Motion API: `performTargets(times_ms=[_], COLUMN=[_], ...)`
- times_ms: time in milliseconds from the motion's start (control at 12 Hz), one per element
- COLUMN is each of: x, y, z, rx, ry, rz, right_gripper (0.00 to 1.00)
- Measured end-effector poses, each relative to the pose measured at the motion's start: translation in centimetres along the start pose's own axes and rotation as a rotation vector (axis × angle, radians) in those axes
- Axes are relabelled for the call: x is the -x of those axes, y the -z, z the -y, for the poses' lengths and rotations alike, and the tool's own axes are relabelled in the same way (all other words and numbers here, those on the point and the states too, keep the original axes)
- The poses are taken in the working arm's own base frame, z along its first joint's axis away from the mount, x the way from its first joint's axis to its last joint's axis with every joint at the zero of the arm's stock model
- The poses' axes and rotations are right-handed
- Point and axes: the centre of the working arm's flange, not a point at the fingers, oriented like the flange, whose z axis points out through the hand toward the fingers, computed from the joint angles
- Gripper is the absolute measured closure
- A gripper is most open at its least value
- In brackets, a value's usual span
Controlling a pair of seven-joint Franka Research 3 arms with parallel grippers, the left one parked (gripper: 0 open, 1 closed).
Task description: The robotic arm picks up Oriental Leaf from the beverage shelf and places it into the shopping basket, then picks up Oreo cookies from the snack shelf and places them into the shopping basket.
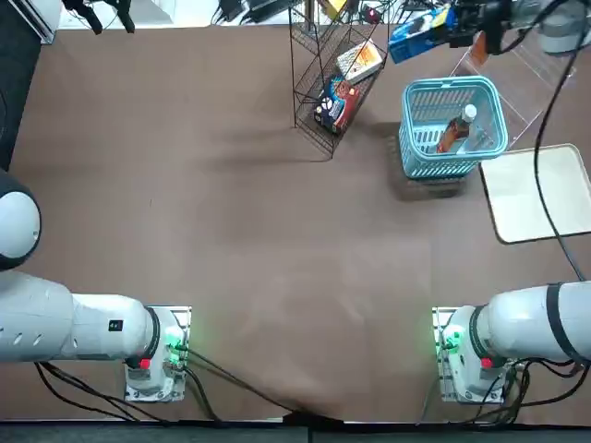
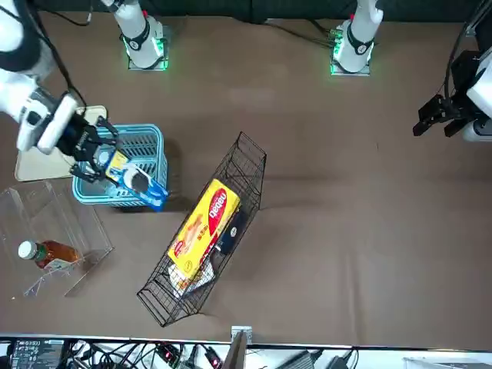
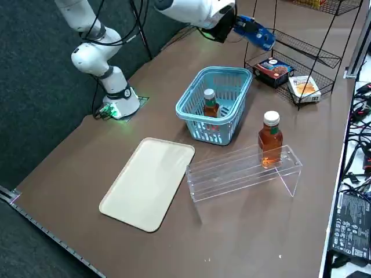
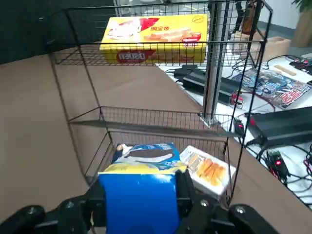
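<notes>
1. Beside the black wire rack (image 3: 316,49), Oreo cookies (image 3: 255,33) are up in the right gripper (image 4: 140,195), off the shelf and outside the basket.
2. Packet look: flat, bright blue, rectangular. Printed face has a yellow band plus a dark cookie picture with white. Plain blue panel faces the wrist camera. Tilted in the front view.
3. Claw: closed onto the packet, one finger on each side, gap set by packet width. Not fully shut. Black fingers touch the blue panel's sides.
4. Arm: white robotic arm (image 3: 194,10) reaches over the table; in the front view the packet overlaps the basket's edge. Exact height over the table: can't tell.
5. Shopping basket (image 3: 193,116): light blue, slotted sides. One Oriental Leaf bottle (image 3: 211,104) inside, white cap, red-brown tea.
6. Clear acrylic stand (image 3: 243,174): second tea bottle (image 3: 271,139) on it, upright.
7. Rack: yellow packet (image 4: 156,39) on the upper tier; dark red-and-black packet (image 3: 273,72) and orange-and-white box (image 3: 304,88) side by side lower down.
8. Cream tray (image 3: 148,185) lies flat near the basket.
</notes>
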Motion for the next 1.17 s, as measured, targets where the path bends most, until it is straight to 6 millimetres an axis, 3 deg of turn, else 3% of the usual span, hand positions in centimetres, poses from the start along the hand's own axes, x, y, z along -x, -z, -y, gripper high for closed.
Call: performTargets(times_ms=[667,917,1167], x=[2.3,0.4,-2.0], y=[11.9,14.7,15.8], z=[-2.5,-2.6,-2.2], rx=[-0.078,-0.077,-0.053], ry=[0.003,-0.047,-0.148], rz=[0.104,0.186,0.283], right_gripper=[0.41,0.41,0.41])
